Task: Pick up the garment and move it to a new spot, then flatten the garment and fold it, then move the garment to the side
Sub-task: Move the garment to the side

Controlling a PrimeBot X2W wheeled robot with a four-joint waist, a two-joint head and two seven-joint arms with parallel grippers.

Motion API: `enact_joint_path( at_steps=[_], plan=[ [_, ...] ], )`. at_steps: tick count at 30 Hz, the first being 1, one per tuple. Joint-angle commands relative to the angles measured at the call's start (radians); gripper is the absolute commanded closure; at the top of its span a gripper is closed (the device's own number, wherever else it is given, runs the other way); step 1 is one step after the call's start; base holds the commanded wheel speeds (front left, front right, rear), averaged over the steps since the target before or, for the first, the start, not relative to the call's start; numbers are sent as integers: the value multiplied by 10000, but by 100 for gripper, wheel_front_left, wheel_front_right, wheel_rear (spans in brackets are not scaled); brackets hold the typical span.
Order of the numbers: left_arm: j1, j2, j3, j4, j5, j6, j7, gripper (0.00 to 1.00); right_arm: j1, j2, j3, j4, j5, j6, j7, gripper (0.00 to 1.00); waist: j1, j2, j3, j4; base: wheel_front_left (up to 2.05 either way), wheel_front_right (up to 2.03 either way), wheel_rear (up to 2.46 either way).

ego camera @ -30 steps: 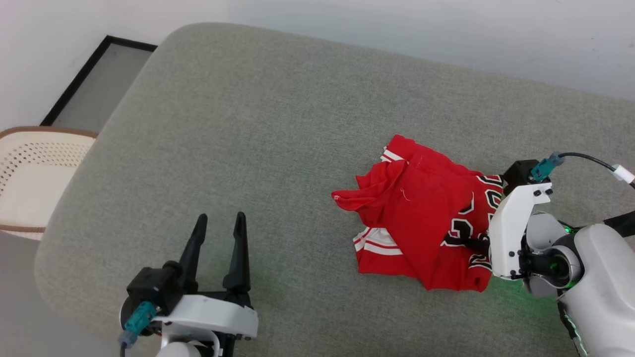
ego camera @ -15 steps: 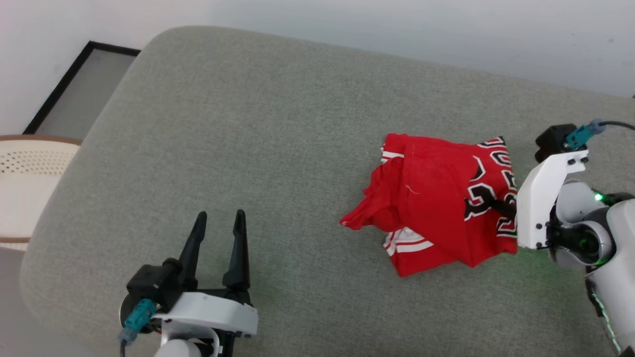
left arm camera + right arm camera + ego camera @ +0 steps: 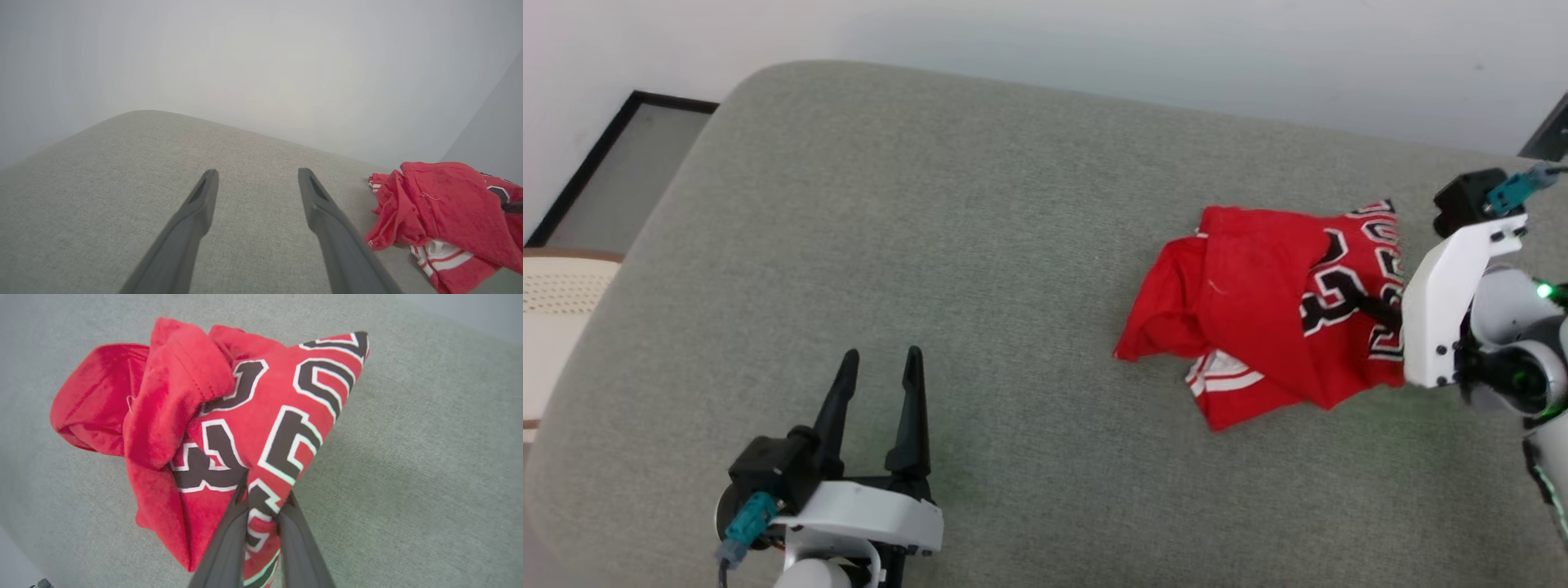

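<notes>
The right tool (image 3: pixel 264 495) is pinched shut on a fold of the garment (image 3: pixel 229 416). Its two dark fingers close through the black-and-white lettering, with only a narrow bite of cloth between them. From that pinch the red jersey fans away ahead of the tool in a bunched heap, with one flap rolled over on itself to the tool's left and a strip of striped white trim peeking out beneath. Most of the cloth seems to rest on the grey cushion (image 3: pixel 429 457) rather than hang free. The likely trouble lies here: the grip is thin and taken mid-panel, so drag from the rough upholstery could pull the fold out of the fingers. The tool may also hold just one layer, letting the rest trail and twist, which would make flattening harder. Off to that tool's side, well apart from the garment, the left tool (image 3: pixel 880 356) stands open and empty over the cushion, too distant to catch a slip
</notes>
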Motion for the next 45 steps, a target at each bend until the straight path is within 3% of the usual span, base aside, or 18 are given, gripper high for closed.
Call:
enact_joint_path(
  at_steps=[1, 21, 35, 45],
  plan=[
    [-86, 5, 29, 15, 27, -41, 6, 0, -208, -112, 27, -93, 12, -11, -78, 100, 0, 0, 80, -128, 0, 0, 0],
    [-990, 4, -17, 146, 449, -251, 6, 0, -1350, -1448, 410, -796, 533, -11, -161, 100, 0, 0, 1032, -1255, 0, 0, 0],
    [-2436, 39, 423, 486, 1551, -727, 6, 0, -1455, -2324, 165, -77, 1066, -12, -1129, 100, 0, 0, 2348, -2479, 0, 0, 0],
    [-3378, 288, 210, 733, 2115, -890, 7, 0, -1576, -2973, 74, 982, 1509, -12, -2184, 100, 0, 0, 3120, -3319, 0, 0, 0]
  ],
)
